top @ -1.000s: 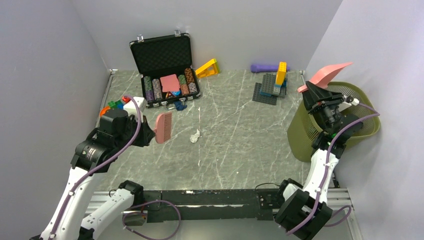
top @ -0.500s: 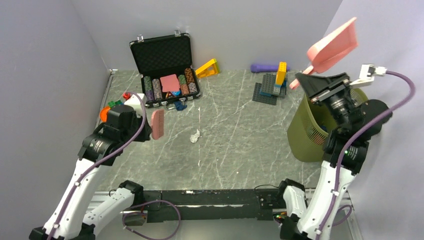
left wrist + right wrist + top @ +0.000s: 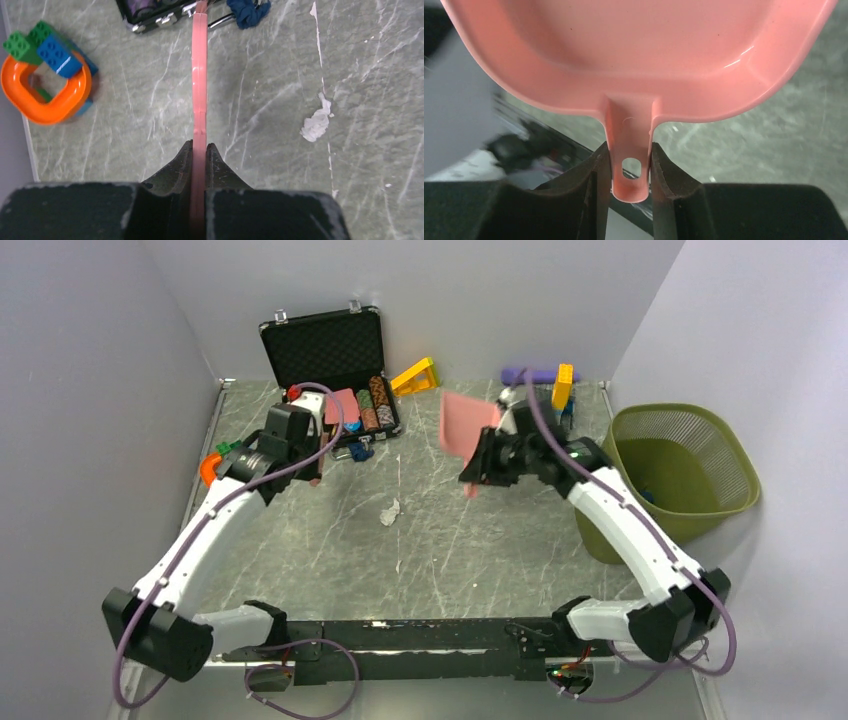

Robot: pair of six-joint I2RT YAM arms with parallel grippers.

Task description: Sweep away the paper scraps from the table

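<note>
A white paper scrap (image 3: 390, 511) lies on the grey-green table (image 3: 480, 550); it also shows in the left wrist view (image 3: 315, 125). A navy scrap (image 3: 361, 451) lies by the case front and shows in the left wrist view (image 3: 248, 11). My left gripper (image 3: 305, 455) is shut on a pink brush (image 3: 199, 75), seen edge-on, reaching toward the case, left of the white scrap; its fingertips (image 3: 199, 145) clamp it. My right gripper (image 3: 478, 475) is shut on the handle of a pink dustpan (image 3: 468, 428), held above the table's middle right; the pan (image 3: 639, 55) is empty.
An open black poker chip case (image 3: 330, 360) stands at the back left. An orange ring with bricks (image 3: 208, 468) lies at the left edge. A green mesh basket (image 3: 680, 470) stands on the table at the right edge. A yellow wedge (image 3: 415, 377), purple cylinder (image 3: 525, 375) and grey brick plates (image 3: 535, 425) lie at the back.
My right arm has swung the dustpan from above the basket leftward and down over the table's middle. My left arm has carried the brush farther back, toward the case.
</note>
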